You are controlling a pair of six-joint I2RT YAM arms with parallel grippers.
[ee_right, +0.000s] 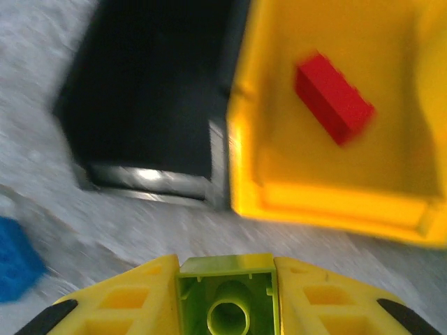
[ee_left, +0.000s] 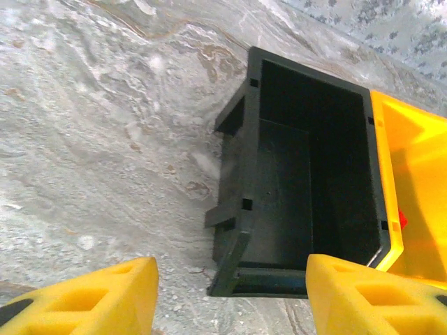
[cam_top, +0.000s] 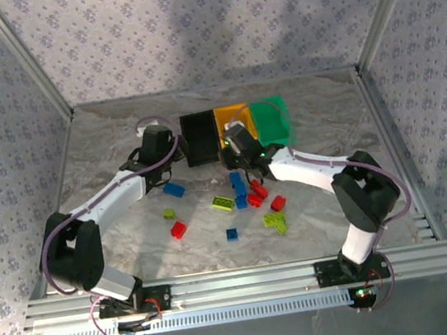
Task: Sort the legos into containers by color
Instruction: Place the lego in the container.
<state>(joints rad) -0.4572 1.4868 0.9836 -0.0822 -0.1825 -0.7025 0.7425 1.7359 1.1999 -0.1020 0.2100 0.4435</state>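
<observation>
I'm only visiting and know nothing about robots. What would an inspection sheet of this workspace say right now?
Surface: marbled grey table, no spills seen.
Job's things: black bin, orange-yellow bin and green bin in a row; one red brick inside the orange-yellow bin; loose bricks in red, blue and lime scattered in front of the bins.
Clutter: nothing seen.
Grippers: left gripper open and empty, facing the black bin; right gripper shut on a lime brick.
Cables: purple cable looped along each arm, off the bricks.
Surroundings: floral walls, metal frame.
</observation>
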